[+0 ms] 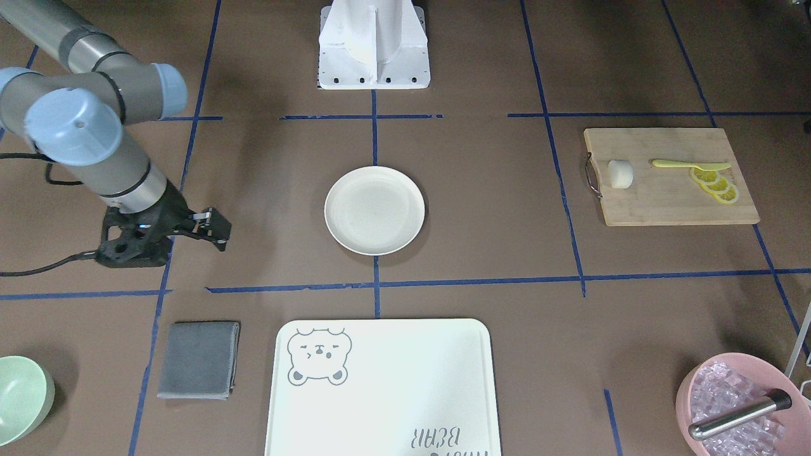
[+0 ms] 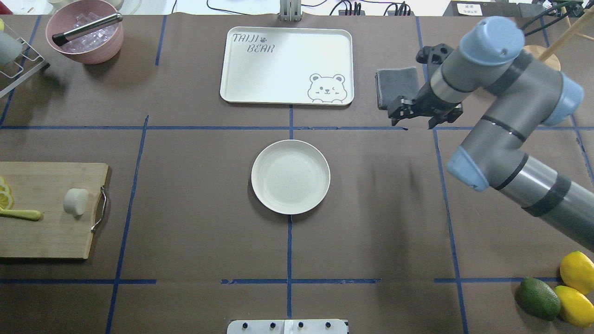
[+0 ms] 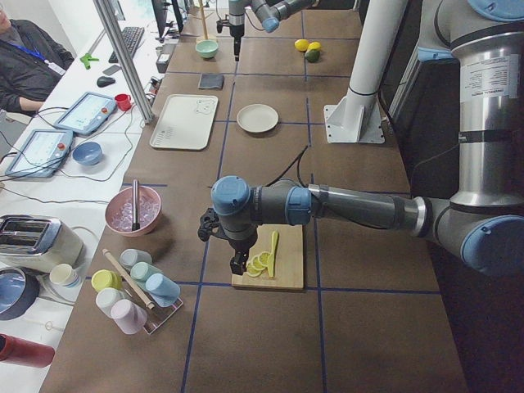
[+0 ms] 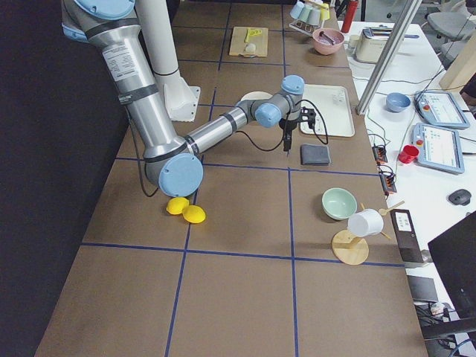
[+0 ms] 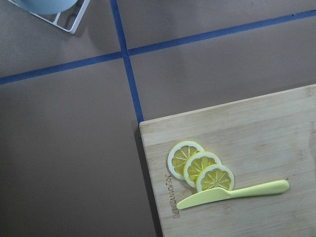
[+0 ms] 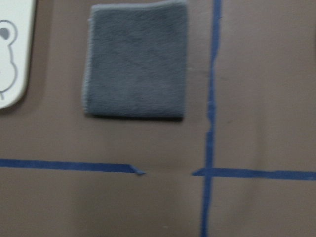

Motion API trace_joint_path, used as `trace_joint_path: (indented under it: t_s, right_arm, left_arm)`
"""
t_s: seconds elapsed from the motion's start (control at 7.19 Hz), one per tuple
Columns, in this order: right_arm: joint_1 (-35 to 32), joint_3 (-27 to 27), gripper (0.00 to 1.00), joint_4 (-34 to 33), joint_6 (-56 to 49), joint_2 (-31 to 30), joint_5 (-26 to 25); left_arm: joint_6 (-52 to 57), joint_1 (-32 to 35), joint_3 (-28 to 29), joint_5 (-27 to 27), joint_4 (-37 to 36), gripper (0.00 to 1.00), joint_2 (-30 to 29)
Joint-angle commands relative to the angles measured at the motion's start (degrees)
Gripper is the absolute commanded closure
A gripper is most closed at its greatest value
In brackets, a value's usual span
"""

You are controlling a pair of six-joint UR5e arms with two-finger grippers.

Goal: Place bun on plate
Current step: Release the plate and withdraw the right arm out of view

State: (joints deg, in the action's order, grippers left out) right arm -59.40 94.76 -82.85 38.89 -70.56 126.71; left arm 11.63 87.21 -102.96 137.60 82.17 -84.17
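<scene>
The bun (image 1: pixel 621 174) (image 2: pixel 75 202) is a small white lump lying on the wooden cutting board (image 1: pixel 671 196) (image 2: pixel 46 232), near its metal handle. The round cream plate (image 1: pixel 374 210) (image 2: pixel 290 176) sits empty at the table's centre. My left gripper (image 3: pixel 238 266) hangs over the board's end by the lemon slices (image 5: pixel 200 173); it is open. My right gripper (image 2: pixel 416 123) (image 1: pixel 212 229) hovers open and empty, to the right of the plate and beside the grey cloth (image 2: pixel 397 86) (image 6: pixel 136 59).
A yellow knife (image 5: pixel 232 193) lies by the lemon slices. The bear-printed tray (image 2: pixel 260 88) is beyond the plate. A pink bowl (image 2: pixel 88 55) of ice holds a metal tool. Two lemons (image 2: pixel 577 271) and an avocado (image 2: pixel 538 298) lie at the near right, and a green bowl (image 1: pixel 22 396) stands at the far right.
</scene>
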Motion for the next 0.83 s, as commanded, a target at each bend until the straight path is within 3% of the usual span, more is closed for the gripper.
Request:
trace_joint_path:
  t_s: [0.0, 0.28, 0.42, 0.7]
  right_arm:
    - [-12.88, -0.01, 0.0, -0.73, -24.18, -10.08, 3.72]
    - [-24.31, 0.6, 0.0, -4.48, -41.36, -16.17, 6.44]
    - [-27.93, 2.6, 0.0, -7.64, -46.31, -18.89, 6.45]
    - [-28.23, 6.48, 0.0, -8.47, -45.66, -23.39, 5.92]
  left_arm:
    - [0.14, -0.02, 0.21, -0.05, 0.18, 0.0, -0.38]
    - [0.06, -0.11, 0.73, 0.04, 5.07, 0.0, -1.35]
    - [-0.2, -0.63, 3.26, 0.21, 6.59, 0.0, -5.53]
    - [0.14, -0.72, 4.95, 0.65, 7.65, 0.0, -6.18]
